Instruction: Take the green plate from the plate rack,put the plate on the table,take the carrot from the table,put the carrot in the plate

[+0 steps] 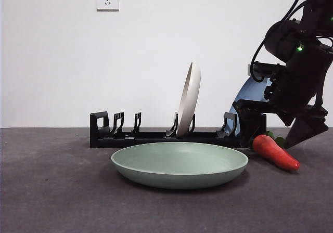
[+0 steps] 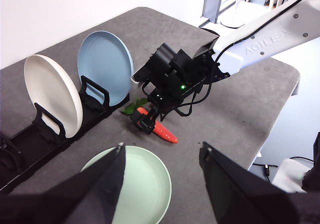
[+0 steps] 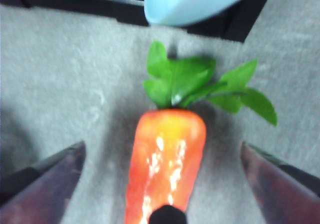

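Now the pale mint-green round plate [image 1: 179, 164] lies flat on the dark grey rough table [image 1: 52, 191], just in front of the long black plate rack [image 1: 145, 136]. The cream-white plate [image 1: 190, 99] and the blue plate [image 2: 106, 64] stand in the rack. The orange toy carrot [image 1: 276, 152] with green leaves lies on the table beside the green plate. The right gripper [image 2: 146, 124] is low over the carrot, jaws wide apart on both sides of it. The left gripper [image 2: 162, 181] hangs above the green plate, jaws spread and holding nothing.

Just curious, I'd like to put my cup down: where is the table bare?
Bare dark grey table lies in front of the pale mint-green plate and beside it, away from the orange carrot. It is crowded where the right gripper straddles the carrot by the black plate rack.
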Controlling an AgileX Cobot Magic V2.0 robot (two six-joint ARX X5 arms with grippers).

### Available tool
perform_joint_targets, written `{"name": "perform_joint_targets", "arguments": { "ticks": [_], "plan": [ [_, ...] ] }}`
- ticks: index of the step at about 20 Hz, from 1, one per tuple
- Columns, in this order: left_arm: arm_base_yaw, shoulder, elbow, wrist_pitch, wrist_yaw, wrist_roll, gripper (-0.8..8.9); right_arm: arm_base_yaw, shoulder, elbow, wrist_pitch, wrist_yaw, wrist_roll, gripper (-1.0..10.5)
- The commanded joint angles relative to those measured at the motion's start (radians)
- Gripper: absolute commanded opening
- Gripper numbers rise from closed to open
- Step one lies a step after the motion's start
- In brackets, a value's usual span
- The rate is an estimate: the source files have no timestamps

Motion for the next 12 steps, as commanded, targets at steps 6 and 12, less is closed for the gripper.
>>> {"name": "perform_joint_targets", "arguments": {
  "ticks": [6,12],
  "plan": [
    [0.001,-0.001,-0.005,0.003,-0.002,-0.007,2.52,0.001,0.021,0.002,-0.001,0.002,0.025,2.8],
    [0.001,-0.001,-0.005,0.002,-0.002,-0.007,2.52,0.0,0.026,0.002,-0.005,0.002,0.043,0.7]
  ]
}}
